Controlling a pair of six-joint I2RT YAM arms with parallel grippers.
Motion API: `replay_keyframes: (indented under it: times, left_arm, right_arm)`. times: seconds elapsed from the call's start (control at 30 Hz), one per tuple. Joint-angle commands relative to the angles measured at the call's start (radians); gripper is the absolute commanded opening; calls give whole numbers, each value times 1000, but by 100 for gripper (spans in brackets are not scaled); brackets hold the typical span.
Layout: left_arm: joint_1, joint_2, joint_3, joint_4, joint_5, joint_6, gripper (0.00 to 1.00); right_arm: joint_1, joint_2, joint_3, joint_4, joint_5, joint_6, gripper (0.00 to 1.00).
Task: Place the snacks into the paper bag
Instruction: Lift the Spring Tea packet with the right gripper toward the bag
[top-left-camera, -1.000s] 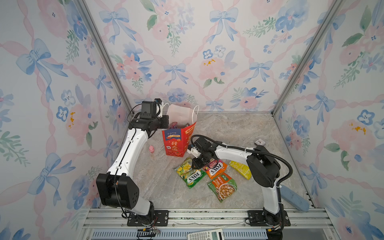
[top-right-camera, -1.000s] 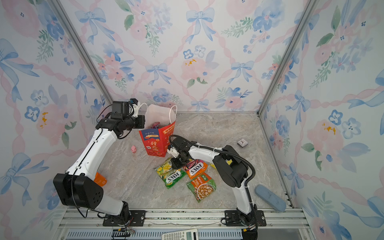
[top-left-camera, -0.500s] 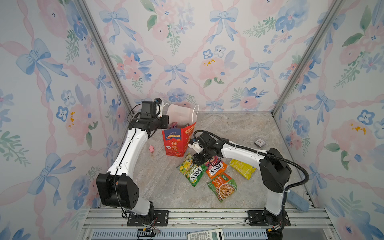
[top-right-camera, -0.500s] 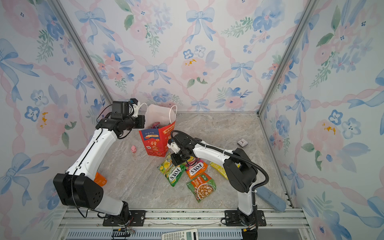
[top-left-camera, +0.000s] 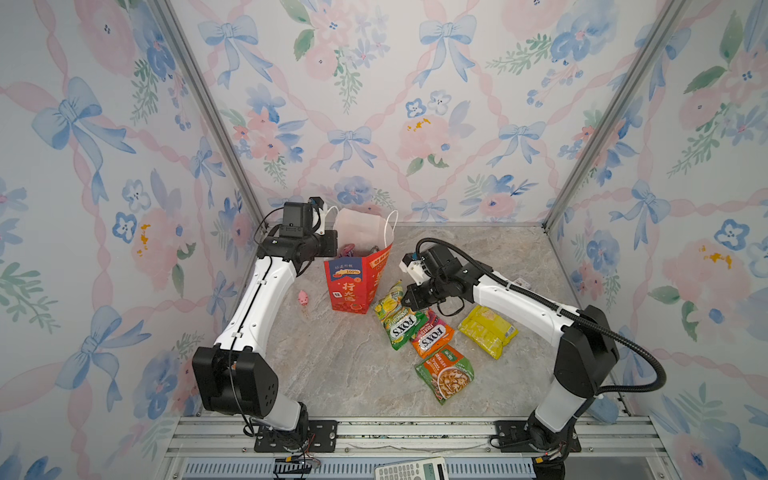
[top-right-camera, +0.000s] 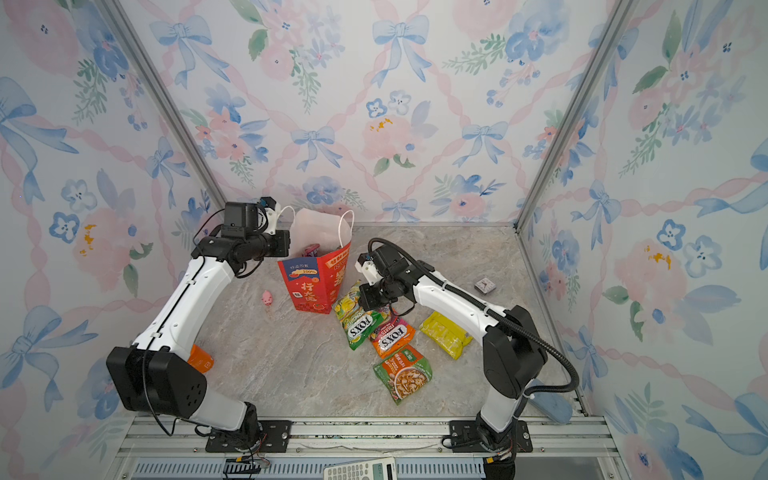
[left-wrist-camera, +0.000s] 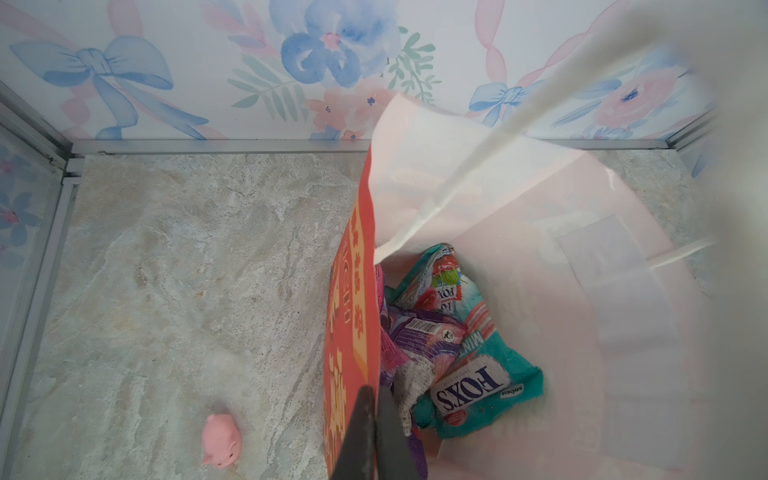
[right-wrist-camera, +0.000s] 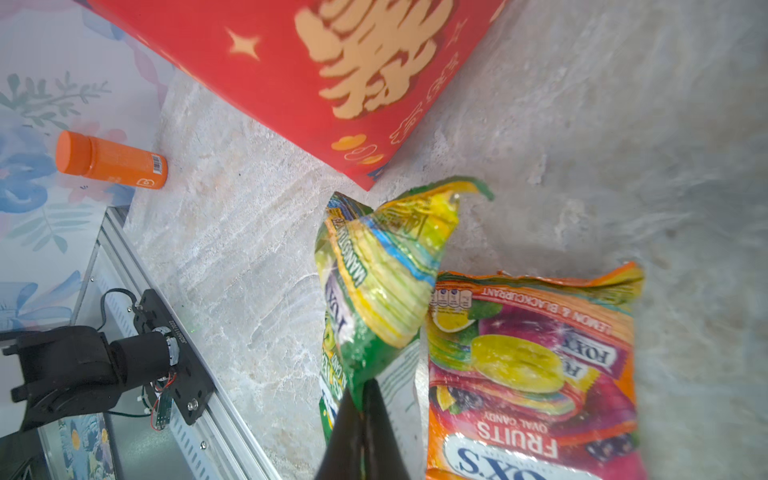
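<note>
The red paper bag stands open at the back left. My left gripper is shut on its near wall, one finger inside and one outside. Inside the paper bag lie a teal FOX'S packet and a purple packet. My right gripper is shut on an edge of the green FOX'S packet, whose pinched end is raised beside the bag's corner. In both top views the green packet overlaps the orange FOX'S packet. A yellow packet and a green-orange packet lie flat nearby.
A small pink toy sits left of the bag. An orange bottle lies by the left arm's base. A small square clock is near the right wall, a blue pad in the front right corner, a calculator on the front rail.
My right gripper has closed on the green packet and pulled its end up and toward the bag. The right arm's elbow has swung outward. The left arm has not moved.
</note>
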Motion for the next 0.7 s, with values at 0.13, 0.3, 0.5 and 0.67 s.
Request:
replay_keyframes:
  times: [0.13,0.3,0.5,0.67]
  left_arm:
    - [4,0,-10,4,23,15,0]
    - [5,-2,-10,4,20,15,0]
    - [5,-2,-10,4,23,16,0]
    - [5,5,-9,3,24,15,0]
  right_arm:
    - [-103,-106,67,-30,35,20,0]
    - [-154,-124,166,-45,79,-4,0]
    - [-210,-130,314,-44,117,-29,0]
    - [-227,-97,466,-26,115,-31,0]
